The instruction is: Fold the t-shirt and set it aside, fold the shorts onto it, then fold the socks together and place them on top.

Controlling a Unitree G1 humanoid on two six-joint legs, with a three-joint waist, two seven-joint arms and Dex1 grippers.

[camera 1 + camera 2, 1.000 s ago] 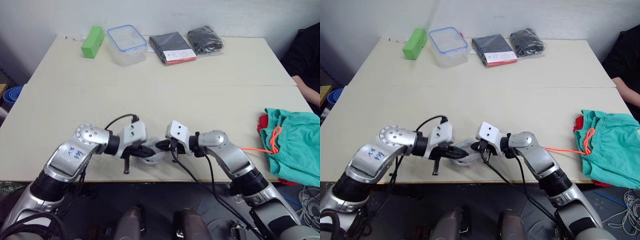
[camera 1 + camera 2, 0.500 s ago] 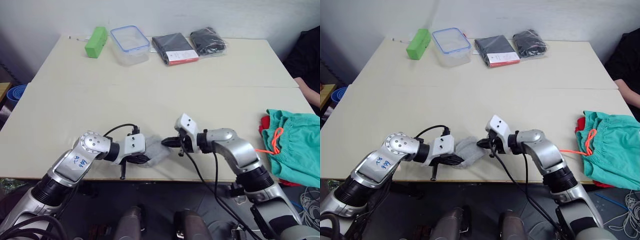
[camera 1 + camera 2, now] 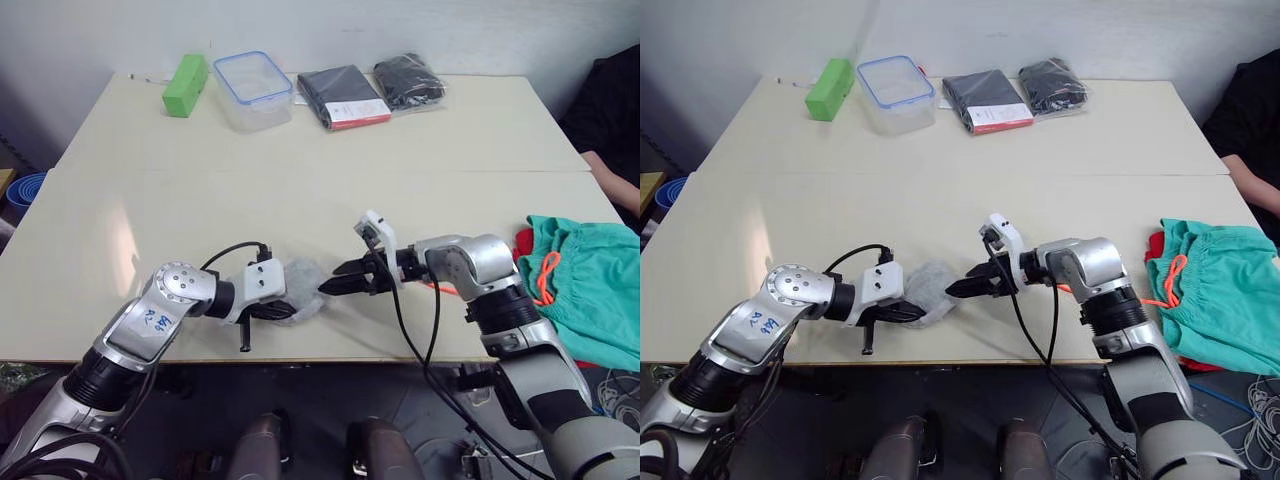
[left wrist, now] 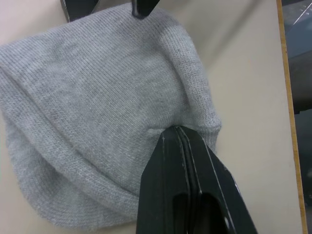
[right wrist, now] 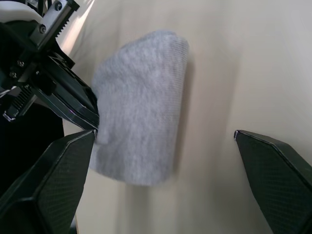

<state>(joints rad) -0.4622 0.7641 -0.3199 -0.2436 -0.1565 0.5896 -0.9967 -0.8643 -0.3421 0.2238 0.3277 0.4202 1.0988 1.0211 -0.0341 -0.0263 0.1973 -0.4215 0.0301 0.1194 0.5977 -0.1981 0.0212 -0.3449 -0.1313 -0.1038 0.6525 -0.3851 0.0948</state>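
Note:
The light grey socks [image 3: 300, 285] lie bunched near the table's front edge [image 3: 330, 352]. My left gripper [image 3: 288, 312] is shut on their near edge; in the left wrist view its closed fingers [image 4: 180, 161] pinch the knit cloth [image 4: 97, 112]. My right gripper [image 3: 335, 282] hovers just right of the socks, open, with nothing between its fingers [image 5: 53, 180]. The teal-green shorts [image 3: 590, 290] with an orange drawstring lie at the table's right edge. They rest on the red t-shirt [image 3: 524, 243], of which only the edges show.
At the back of the table stand a green box [image 3: 186, 84], a clear container with a blue rim [image 3: 253, 88] and two dark packets [image 3: 345, 95]. A person's arm [image 3: 612, 168] shows at the far right.
My right gripper has let go of the socks and opened wide. My left gripper keeps its hold on them.

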